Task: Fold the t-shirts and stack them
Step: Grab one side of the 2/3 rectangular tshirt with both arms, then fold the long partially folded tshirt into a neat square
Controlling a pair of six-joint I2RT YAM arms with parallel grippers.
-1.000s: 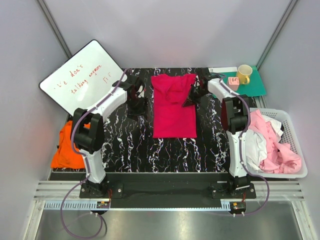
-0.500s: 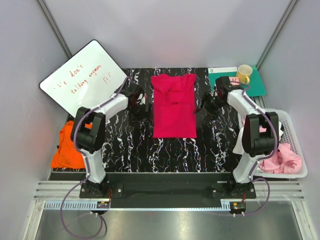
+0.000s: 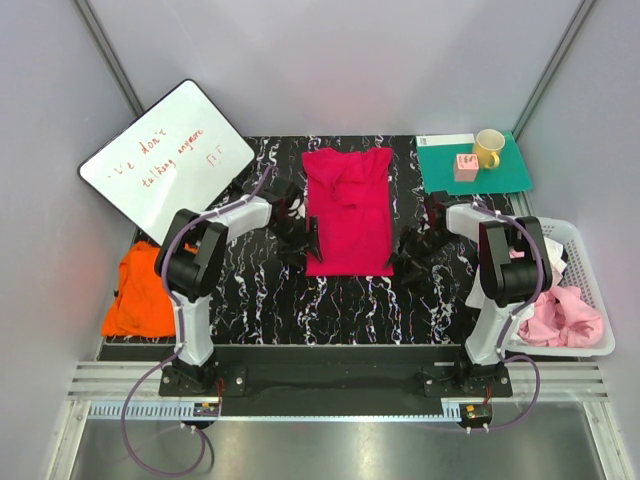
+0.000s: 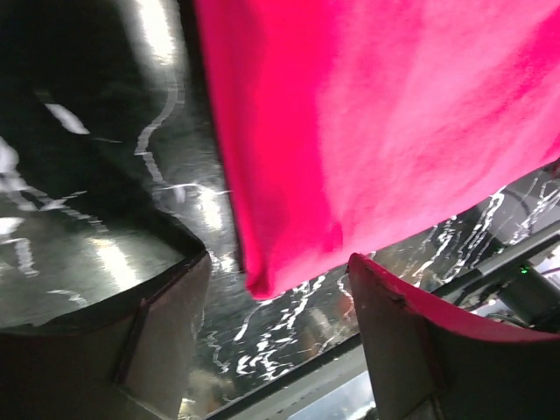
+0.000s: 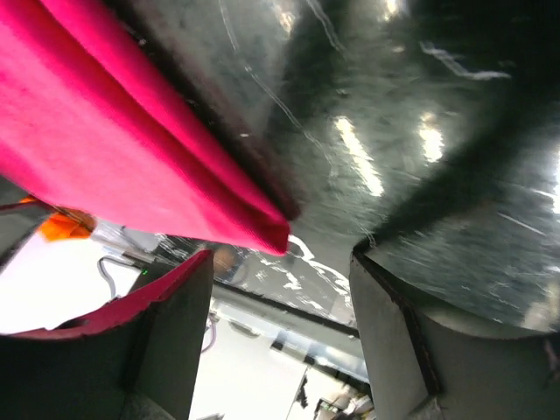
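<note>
A magenta-red t-shirt [image 3: 348, 215] lies folded into a long narrow strip in the middle of the black marbled table. My left gripper [image 3: 308, 240] is low at its near left corner, open. That corner [image 4: 262, 278] pokes between the fingers [image 4: 166, 306] of the left gripper [image 4: 278, 262], unclamped. My right gripper [image 3: 408, 258] is open at the near right corner. In the right wrist view the corner [image 5: 273, 234] hangs just above the gap of the right gripper [image 5: 280, 255]. An orange t-shirt [image 3: 140, 290] lies at the table's left edge.
A white basket [image 3: 592, 240] at the right holds a pale pink t-shirt [image 3: 570, 312] and a white one [image 3: 515, 290]. A whiteboard [image 3: 165, 155] leans at the back left. A green mat [image 3: 500, 180] at the back right carries a yellow mug [image 3: 488, 147] and a pink cube [image 3: 465, 166].
The right gripper came from about halfway along the shirt's side down to the near right corner, and the left gripper moved in from the left to the near left corner. The right gripper let go of the shirt's right edge and opened.
</note>
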